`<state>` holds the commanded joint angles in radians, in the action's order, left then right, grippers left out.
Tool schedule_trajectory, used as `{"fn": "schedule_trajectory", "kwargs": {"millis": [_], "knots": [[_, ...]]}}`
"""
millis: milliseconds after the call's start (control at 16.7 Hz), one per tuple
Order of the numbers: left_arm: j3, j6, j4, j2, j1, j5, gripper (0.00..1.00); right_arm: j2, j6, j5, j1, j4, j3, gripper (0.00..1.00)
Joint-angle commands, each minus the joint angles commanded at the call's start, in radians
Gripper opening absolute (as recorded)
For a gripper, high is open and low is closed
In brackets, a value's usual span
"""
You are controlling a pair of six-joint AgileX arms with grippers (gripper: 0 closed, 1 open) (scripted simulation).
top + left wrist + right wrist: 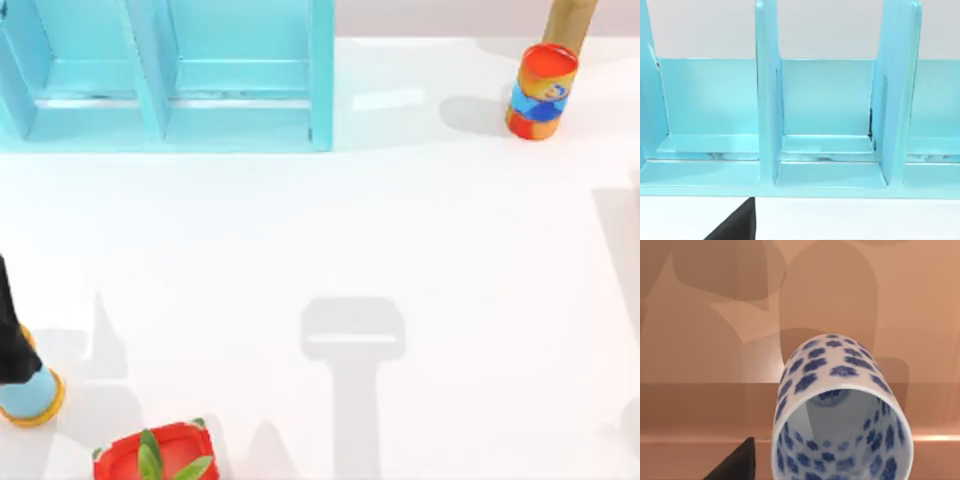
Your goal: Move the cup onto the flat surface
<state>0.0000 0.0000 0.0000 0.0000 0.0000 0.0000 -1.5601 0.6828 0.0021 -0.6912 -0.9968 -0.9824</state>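
Blue-dotted white cup (840, 415) looming just ahead of the right gripper (737, 462), open mouth toward the wrist camera, over a brown surface (700, 405); grip on the cup impossible to tell.

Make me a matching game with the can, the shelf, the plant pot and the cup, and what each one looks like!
Things:
1. can
2. shelf
3. plant pot
4. cup

Looks:
A. white with blue spots
B. red, with green leaves in it
C. light blue with dividers
D. red-orange with a blue label

Pairs: 1-D, 2-C, 3-B, 4-A
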Motion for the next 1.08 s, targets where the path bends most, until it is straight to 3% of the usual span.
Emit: {"fn": "schedule_trajectory", "kwargs": {"millis": [240,480,1080], "knots": [[0.000,0.000,0.000,0.000,0.000,0.000,1.00,-0.045,-0.001,0.000,0.000,0.128,0.082,1.00],[0.000,0.000,0.000,0.000,0.000,0.000,1.00,-0.047,0.000,0.000,-0.001,0.135,0.089,1.00],[0.000,0.000,0.000,0.000,0.000,0.000,1.00,-0.047,0.000,0.000,-0.001,0.135,0.089,0.25]]}}
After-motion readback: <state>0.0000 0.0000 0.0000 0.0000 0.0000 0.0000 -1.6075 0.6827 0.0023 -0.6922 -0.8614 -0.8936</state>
